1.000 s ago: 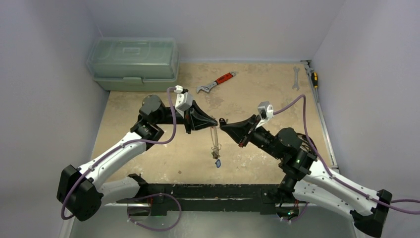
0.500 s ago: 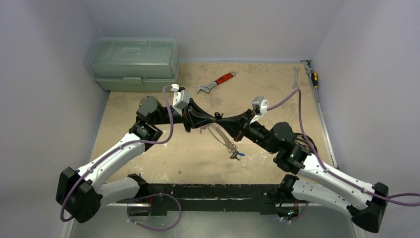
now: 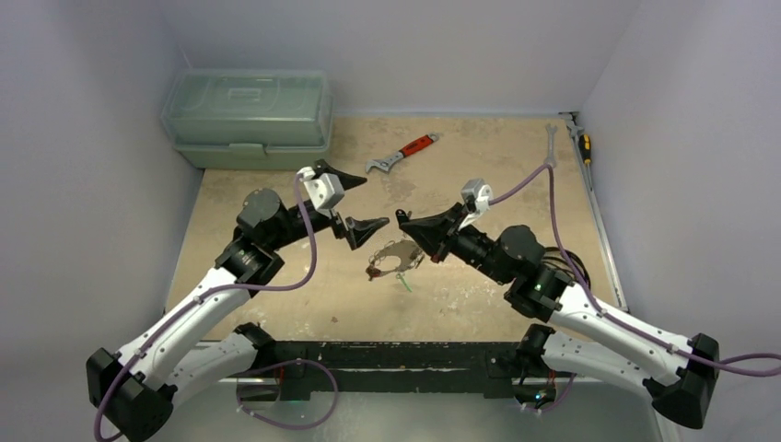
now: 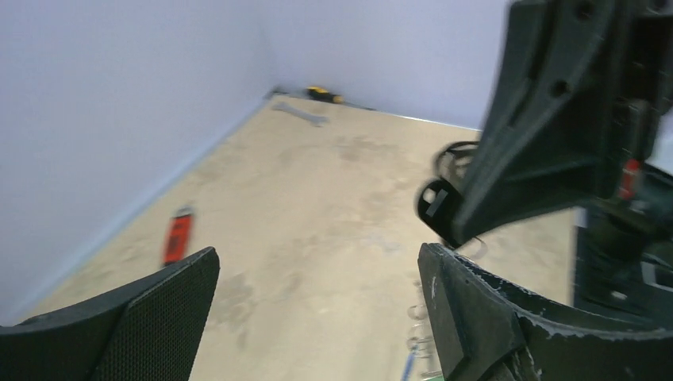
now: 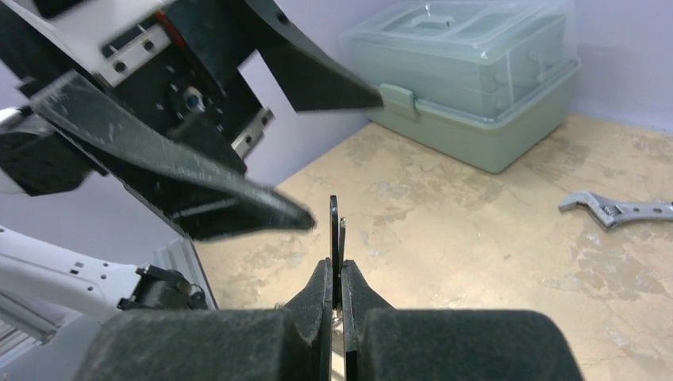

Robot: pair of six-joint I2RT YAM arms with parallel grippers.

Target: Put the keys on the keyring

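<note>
My right gripper (image 3: pixel 402 219) (image 5: pixel 336 266) is shut on a thin black-tagged key (image 5: pixel 334 226) that stands edge-on between its pads. The keyring (image 3: pixel 397 257), a thin silvery loop, lies slanted just below that gripper. Keys with a red tag (image 3: pixel 373 273) and a green tag (image 3: pixel 406 286) dangle from it. I cannot tell whether the loop touches the table. My left gripper (image 3: pixel 359 199) (image 4: pixel 317 266) stands wide open to the left of it, with nothing between its fingers. The left wrist view shows blurred keys (image 4: pixel 417 341) low between the jaws.
A green toolbox (image 3: pixel 247 115) (image 5: pixel 468 87) sits at the back left. The red-handled wrench (image 3: pixel 402 154) (image 4: pixel 178 234) lies behind the grippers. A plain spanner (image 3: pixel 550 145) (image 4: pixel 298 113) and a screwdriver (image 3: pixel 583 143) lie by the right wall.
My left gripper has opened and drawn back to the left, letting go of the keyring. The loop has swung down under the right gripper, which stays shut.
</note>
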